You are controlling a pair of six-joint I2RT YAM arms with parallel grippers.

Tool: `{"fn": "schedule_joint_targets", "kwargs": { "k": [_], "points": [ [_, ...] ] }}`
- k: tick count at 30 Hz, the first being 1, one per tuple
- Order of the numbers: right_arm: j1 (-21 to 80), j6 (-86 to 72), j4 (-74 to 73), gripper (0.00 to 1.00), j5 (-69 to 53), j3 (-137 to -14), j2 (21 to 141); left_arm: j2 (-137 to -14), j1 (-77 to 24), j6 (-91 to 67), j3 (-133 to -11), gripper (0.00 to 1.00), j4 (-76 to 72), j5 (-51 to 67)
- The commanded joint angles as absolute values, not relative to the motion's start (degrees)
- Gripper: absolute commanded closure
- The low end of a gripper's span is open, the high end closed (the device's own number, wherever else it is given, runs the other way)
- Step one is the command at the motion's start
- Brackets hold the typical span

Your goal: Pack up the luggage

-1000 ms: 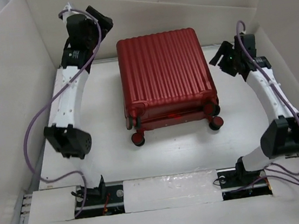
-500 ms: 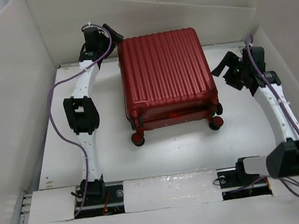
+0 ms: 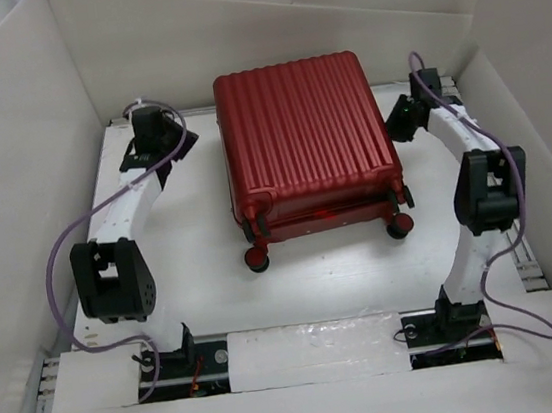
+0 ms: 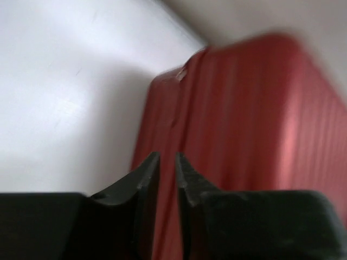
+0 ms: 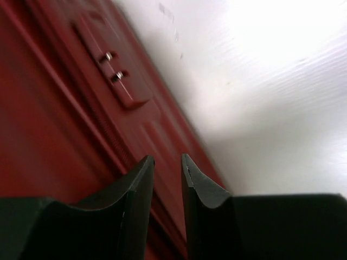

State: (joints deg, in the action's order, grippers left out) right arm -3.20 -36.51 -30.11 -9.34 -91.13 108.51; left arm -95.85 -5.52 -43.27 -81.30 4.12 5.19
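My left end effector [image 4: 167, 156] and right end effector [image 5: 168, 157] stand narrowly parted, grasping nothing, one beside each flank of the closed red luggage [image 3: 302, 133], which lies flat on the bench [image 3: 215, 284], wheels toward my bases.

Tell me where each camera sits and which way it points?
Top view: above and behind the arms, looking down at the red suitcase; both arms show whole.
Left wrist: on the left arm, facing the suitcase's left side; the left gripper shows.
Right wrist: on the right arm, facing the suitcase's right side; the right gripper shows.
Shared: all three see the suitcase.
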Motion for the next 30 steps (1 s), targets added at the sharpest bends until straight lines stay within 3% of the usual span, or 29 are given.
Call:
{"fn": "schedule_joint_targets", "kwargs": {
  "k": [1, 7, 13, 20, 24, 25, 26, 29, 30],
  "points": [
    [1.40, -34.19, -29.36, 0.67, -8.53, -95.27, 112.83, -91.59, -8.25, -38.34, -70.95, 0.87, 8.17, 6.59],
    [7.11, -31.46, -29.62, 0.64, -11.33, -101.68, 119.96, -84.12, -13.97, -36.04, -59.07, 0.95, 12.47, 12.56],
    [14.32, -27.86, -30.23, 0.63, -19.41, -111.95, 129.80, -78.50, -17.13, -34.98, -51.51, 0.96, 16.78, 16.44],
    [21.53, -27.33, -29.45, 0.59, -36.89, -131.99, 140.09, -74.44, -32.50, -39.90, -51.50, 0.96, 17.58, 18.10],
    [21.10, -32.33, -24.27, 0.45, -37.19, -129.59, 136.51, -73.49, -37.18, -37.89, -55.01, 0.92, 22.05, 16.18],
    [20.48, -33.47, -22.00, 0.32, -36.39, -127.20, 132.32, -72.69, -37.18, -36.58, -55.89, 0.91, 25.11, 15.48],
    [19.61, -35.92, -18.67, 0.27, -35.26, -125.09, 130.27, -71.90, -37.18, -33.87, -56.77, 0.87, 27.14, 14.25],
    [14.52, -38.66, -17.93, 0.15, -33.49, -123.13, 125.18, -68.04, -37.18, -29.37, -59.76, 0.57, 35.03, 5.91],
    [11.72, -40.33, -18.71, 0.13, -32.96, -123.83, 124.46, -67.16, -37.18, -27.09, -60.29, 0.23, 37.07, -0.81]
  ]
}}
